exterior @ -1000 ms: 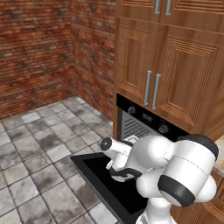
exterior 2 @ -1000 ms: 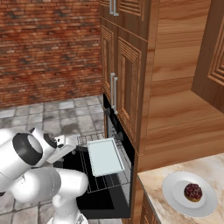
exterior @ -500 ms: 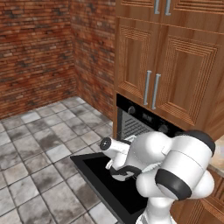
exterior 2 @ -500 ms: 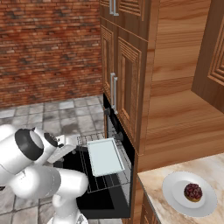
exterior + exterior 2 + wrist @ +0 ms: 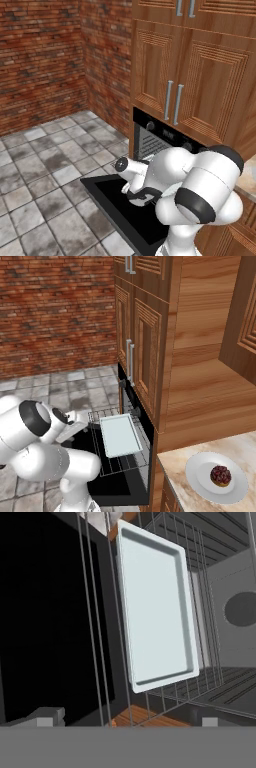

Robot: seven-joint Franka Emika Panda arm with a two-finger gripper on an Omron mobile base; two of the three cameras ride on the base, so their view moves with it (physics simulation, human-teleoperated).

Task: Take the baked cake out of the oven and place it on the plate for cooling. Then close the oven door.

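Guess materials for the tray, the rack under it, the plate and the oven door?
Tray: pale, matte, raised rim; looks like enamelled or light metal.
Wire rack: thin grey rods; metal wire.
Plate: plain white, smooth; likely ceramic.
Oven door: flat glossy black panel; looks like glass.
Everything is rendered, so this is a judgement from appearance.

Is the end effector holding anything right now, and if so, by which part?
Nothing is held. The end effector is open, its fingertips apart with only wire rack between them, facing the pale tray on the pulled-out rack.
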